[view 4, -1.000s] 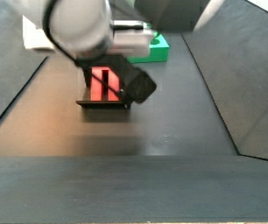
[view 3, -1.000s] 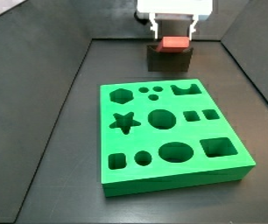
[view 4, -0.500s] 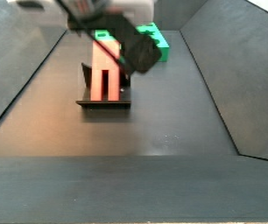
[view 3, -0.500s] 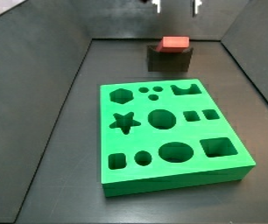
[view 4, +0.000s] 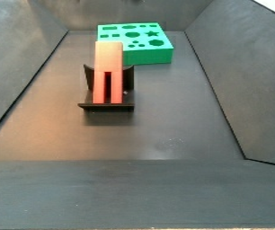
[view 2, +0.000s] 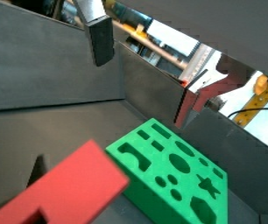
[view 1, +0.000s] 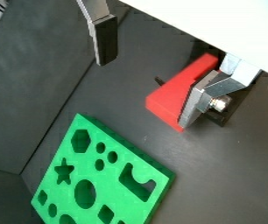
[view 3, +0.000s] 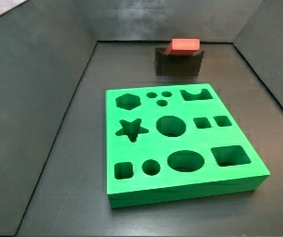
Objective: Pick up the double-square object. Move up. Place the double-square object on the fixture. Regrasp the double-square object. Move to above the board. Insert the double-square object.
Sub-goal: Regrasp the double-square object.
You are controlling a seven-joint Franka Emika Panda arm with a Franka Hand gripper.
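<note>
Double-square object (view 3: 180,44): rests on fixture (view 3: 178,61), below gripper (view 1: 154,66). Gripper: fingers (view 1: 102,35) wide apart, holding nothing.

I hang over a matte dark grey floor (view 3: 57,185), boxed in by sloping dark grey panel walls (view 4: 230,81) on every side shown in both side views. A soft pale sheen (view 4: 134,154) lies on the floor. Beyond one wall, a bright cluttered room with a yellow bar (view 2: 260,94). My gripper (view 1: 158,66) is spread wide, high above.
</note>
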